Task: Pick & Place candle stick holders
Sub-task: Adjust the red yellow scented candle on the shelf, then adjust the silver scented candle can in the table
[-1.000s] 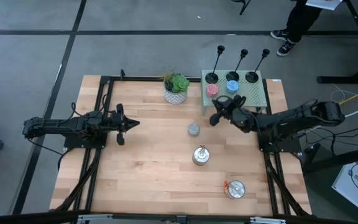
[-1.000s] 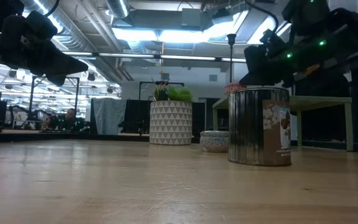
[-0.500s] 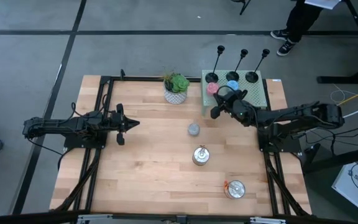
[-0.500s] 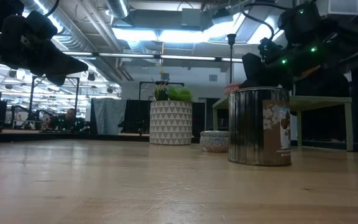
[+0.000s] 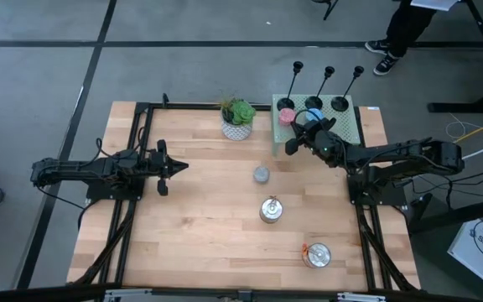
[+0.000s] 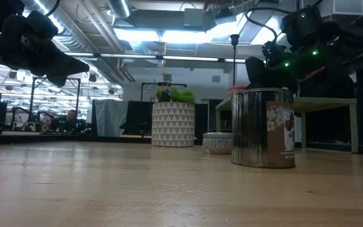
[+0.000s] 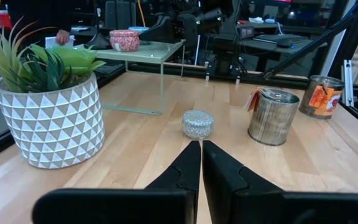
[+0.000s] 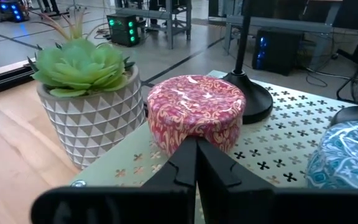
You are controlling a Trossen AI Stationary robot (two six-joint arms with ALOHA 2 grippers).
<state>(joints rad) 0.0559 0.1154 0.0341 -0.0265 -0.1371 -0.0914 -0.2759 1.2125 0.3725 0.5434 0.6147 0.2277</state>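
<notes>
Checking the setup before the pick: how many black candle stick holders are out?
3, in a row on the green shelf's far edge: left holder, middle holder, right holder. None seem hidden.

**Count of things on the table**

Three black candle stick holders (image 5: 286,103) (image 5: 313,102) (image 5: 340,103) on one pale green perforated stand (image 5: 348,127); three round candles, pink (image 5: 286,119), blue (image 8: 347,152) and grey (image 5: 261,174); two silver tins (image 5: 270,210) (image 5: 317,255); one potted succulent (image 5: 238,118); two robot arms

Potted succulent (image 5: 239,117) stands just beside the green perforated stand (image 5: 349,127). Grey candle (image 5: 261,174) near it; two silver tins (image 5: 270,210) farther off.
</notes>
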